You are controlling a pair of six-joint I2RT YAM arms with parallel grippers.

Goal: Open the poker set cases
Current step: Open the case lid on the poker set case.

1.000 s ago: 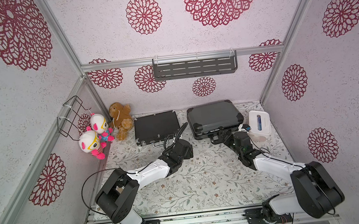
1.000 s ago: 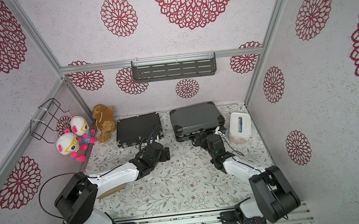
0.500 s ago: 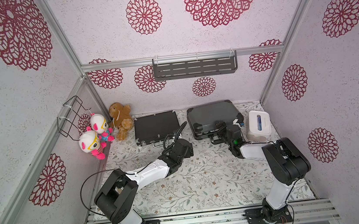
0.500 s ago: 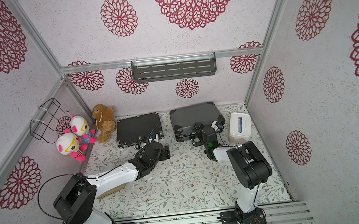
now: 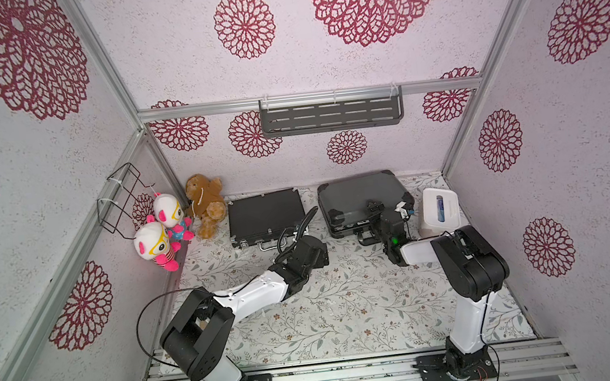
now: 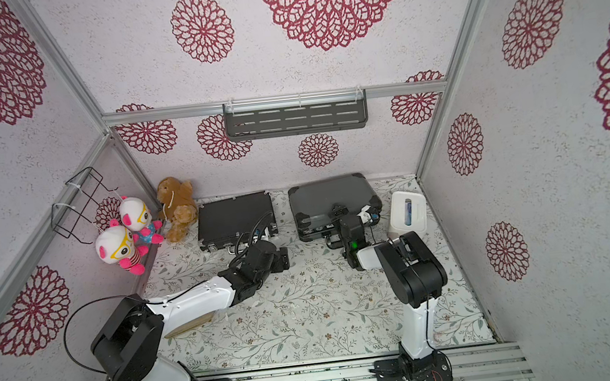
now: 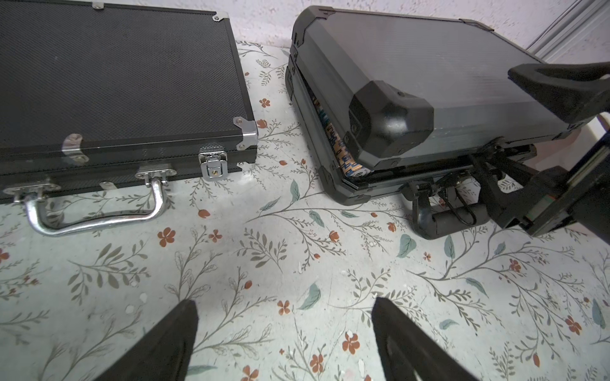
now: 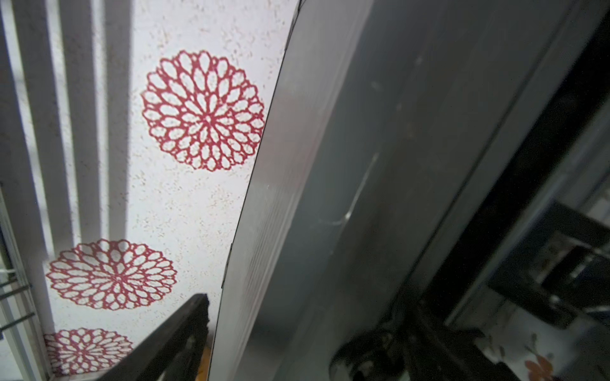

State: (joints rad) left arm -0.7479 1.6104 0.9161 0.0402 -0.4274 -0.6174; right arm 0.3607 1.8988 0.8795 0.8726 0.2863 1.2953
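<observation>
Two poker set cases lie at the back of the floral table. The thin black case [image 5: 265,217] [image 6: 234,216] [image 7: 115,76] is closed, its silver latch [image 7: 213,165] down and its handle [image 7: 95,219] facing forward. The thicker dark grey case [image 5: 360,195] [image 6: 329,198] [image 7: 429,66] has its lid raised a crack at the front. My right gripper [image 5: 377,211] [image 6: 340,214] [image 8: 305,306] stands open astride that lid's front edge, one finger over it and one under. My left gripper [image 5: 319,253] [image 6: 283,257] [image 7: 284,301] is open and empty over bare table before the cases.
A white tissue box [image 5: 439,212] stands just right of the grey case, close to my right arm. Plush toys [image 5: 206,205] [image 5: 161,233] sit in the back left corner. A grey shelf [image 5: 330,113] and a wire basket [image 5: 123,199] hang on the walls.
My right arm has folded its elbow up and brought its gripper onto the grey case's front edge. The jaws have narrowed a little around the lid. The left arm has stayed put.
</observation>
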